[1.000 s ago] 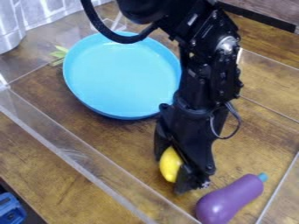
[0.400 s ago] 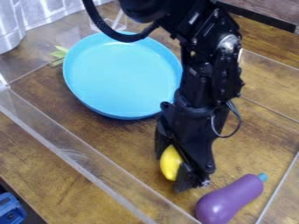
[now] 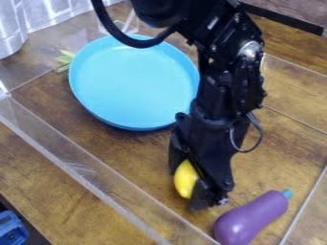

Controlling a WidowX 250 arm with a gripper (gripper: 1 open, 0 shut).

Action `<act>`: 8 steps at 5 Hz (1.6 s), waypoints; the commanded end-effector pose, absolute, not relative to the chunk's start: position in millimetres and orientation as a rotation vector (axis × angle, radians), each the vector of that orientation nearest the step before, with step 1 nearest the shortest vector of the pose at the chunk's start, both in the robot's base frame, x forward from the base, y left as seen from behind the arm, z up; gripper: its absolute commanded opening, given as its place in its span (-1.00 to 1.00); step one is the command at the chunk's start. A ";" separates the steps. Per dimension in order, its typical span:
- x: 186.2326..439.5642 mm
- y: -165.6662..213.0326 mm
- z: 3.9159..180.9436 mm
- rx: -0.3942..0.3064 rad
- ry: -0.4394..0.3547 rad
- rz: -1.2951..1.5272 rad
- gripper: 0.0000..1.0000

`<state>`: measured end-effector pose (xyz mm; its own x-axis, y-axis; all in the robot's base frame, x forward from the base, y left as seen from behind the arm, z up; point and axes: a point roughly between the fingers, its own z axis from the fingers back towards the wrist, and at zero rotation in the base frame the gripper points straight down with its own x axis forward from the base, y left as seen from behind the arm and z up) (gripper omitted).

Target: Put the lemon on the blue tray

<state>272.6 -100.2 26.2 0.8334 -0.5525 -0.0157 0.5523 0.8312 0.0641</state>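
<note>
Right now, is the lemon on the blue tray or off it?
Off. The lemon sits on the wooden table beside the blue tray, between the end effector's fingers.

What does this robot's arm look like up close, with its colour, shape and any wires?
The arm is all black, built of chunky, blocky segments with a slightly glossy finish. A thick black cable loops out from its upper part, and a thinner wire curves beside the lower section. The gripper is black too, narrowing downward. No markings are readable.

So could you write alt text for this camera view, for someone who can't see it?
A black robot arm reaches straight down to a wooden table, its end effector shut on a small yellow lemon. A large round blue tray lies empty behind and to the left, and a purple eggplant lies at the lower right.
</note>
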 end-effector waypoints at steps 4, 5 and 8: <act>287.0 -92.6 39.6 0.073 -0.042 -0.572 -1.00; 287.1 -91.6 40.2 0.074 -0.040 -0.574 -1.00; 287.9 -87.8 43.1 0.081 -0.036 -0.583 -1.00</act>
